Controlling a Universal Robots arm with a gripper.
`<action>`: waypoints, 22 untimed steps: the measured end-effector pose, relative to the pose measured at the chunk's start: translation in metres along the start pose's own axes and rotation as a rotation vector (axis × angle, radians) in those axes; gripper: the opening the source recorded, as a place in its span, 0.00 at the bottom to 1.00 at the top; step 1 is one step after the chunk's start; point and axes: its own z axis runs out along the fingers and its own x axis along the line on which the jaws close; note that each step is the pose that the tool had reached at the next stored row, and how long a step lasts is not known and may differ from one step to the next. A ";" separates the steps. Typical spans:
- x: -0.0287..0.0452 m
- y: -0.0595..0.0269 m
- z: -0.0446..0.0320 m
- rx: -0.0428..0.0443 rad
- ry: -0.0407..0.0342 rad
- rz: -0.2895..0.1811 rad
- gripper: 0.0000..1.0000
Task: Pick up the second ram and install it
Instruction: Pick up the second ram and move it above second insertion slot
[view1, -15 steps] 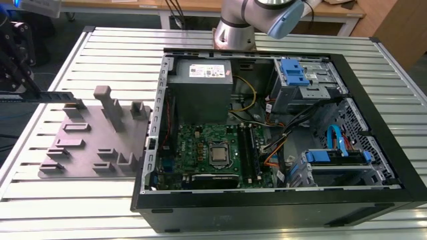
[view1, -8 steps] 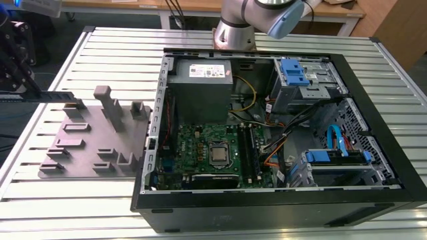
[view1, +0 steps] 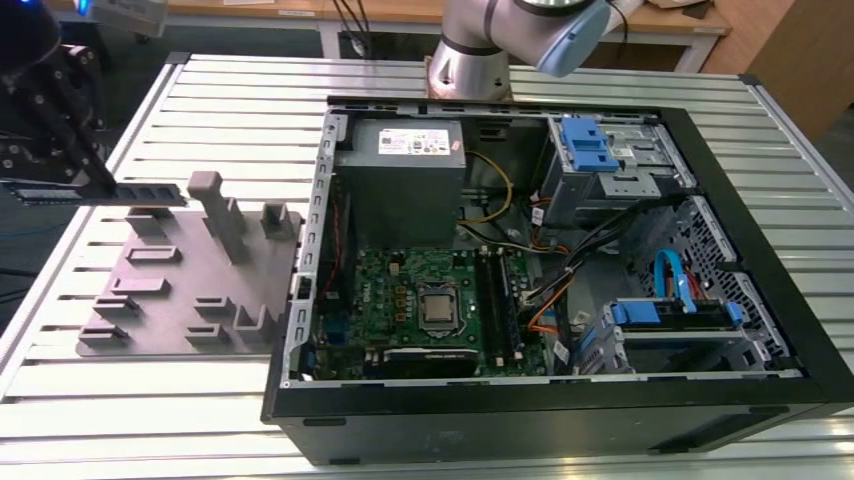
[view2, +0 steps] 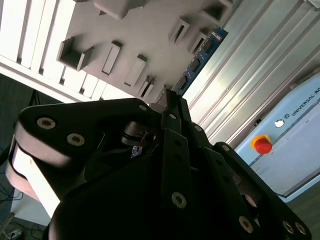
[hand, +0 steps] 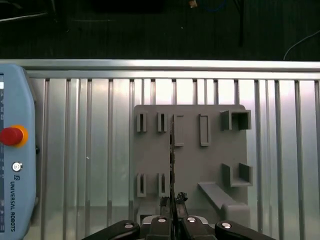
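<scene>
1. Blue, the second ram (view1: 147, 193) hangs roughly level at the exterior view's left, clamped by the gripper (view1: 67, 185), whose jaws are closed narrowly on it.
2. Below it, apart from it, the grey fixture block (view1: 174, 290) sits on the slatted metal table (view1: 54, 380).
3. Right of the block stands the open computer case (view1: 534, 420), with the motherboard (view1: 387, 290) inside.

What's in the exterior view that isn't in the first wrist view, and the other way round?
The exterior view brings the open computer case with its green motherboard. The first wrist view brings a light blue box with a red button. Both share the grey fixture block and the second ram, pinched in the gripper.
</scene>
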 end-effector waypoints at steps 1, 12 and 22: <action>-0.0001 -0.0045 -0.0001 -0.0001 -0.0001 0.000 0.11; -0.0008 -0.0536 -0.0007 -0.0022 -0.0018 0.000 0.11; -0.0012 -0.0977 0.0102 -0.0031 -0.0020 0.000 0.11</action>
